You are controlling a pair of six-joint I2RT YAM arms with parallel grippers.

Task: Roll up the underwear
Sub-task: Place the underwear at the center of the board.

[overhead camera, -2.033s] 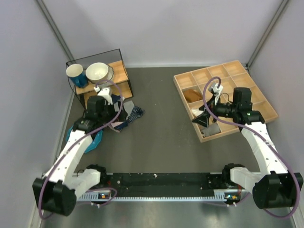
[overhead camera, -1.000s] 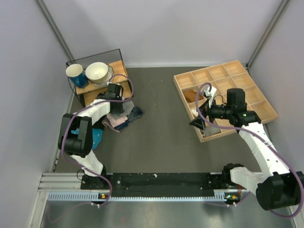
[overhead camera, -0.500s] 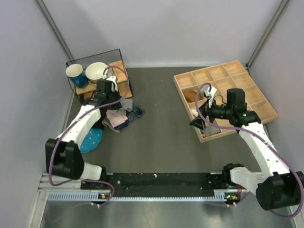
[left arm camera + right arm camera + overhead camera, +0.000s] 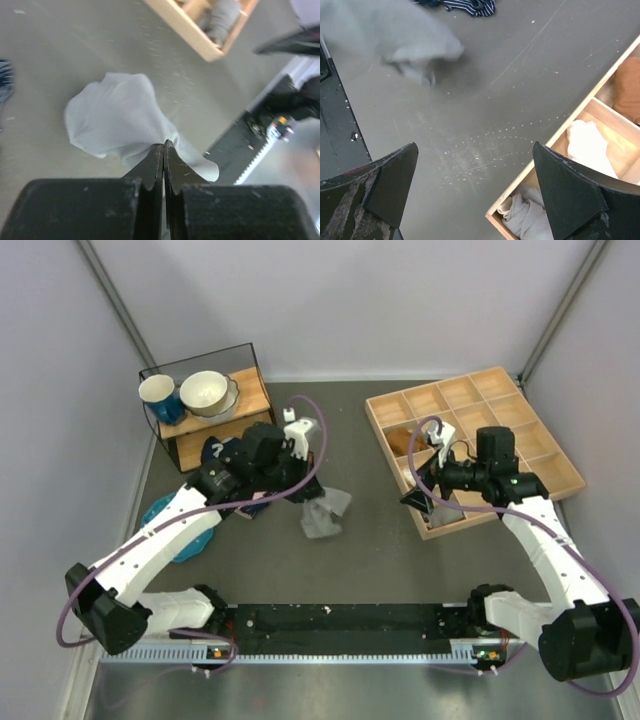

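The underwear (image 4: 325, 515) is a plain grey cloth, bunched and hanging near the middle of the table. My left gripper (image 4: 308, 496) is shut on its upper edge. In the left wrist view the black fingertips (image 4: 156, 159) pinch a fold, and the rest of the underwear (image 4: 115, 117) spreads out below them. Whether it touches the table I cannot tell. My right gripper (image 4: 420, 496) hangs open and holds nothing over the near left corner of the wooden tray (image 4: 425, 530). In the right wrist view the underwear (image 4: 415, 45) shows blurred at the upper left, far from the right gripper (image 4: 477, 192).
A navy striped garment (image 4: 252, 505) lies on the table by my left arm, and it shows at the top of the right wrist view (image 4: 470, 6). A shelf (image 4: 215, 425) with cups and a bowl stands at the back left. A blue plate (image 4: 185, 532) lies at the left. The tray's compartments hold rolled cloths (image 4: 530, 220).
My left gripper shut on the grey underwear at the pile by the shelf and swung right, carrying it to the middle of the table. The right arm has barely moved.
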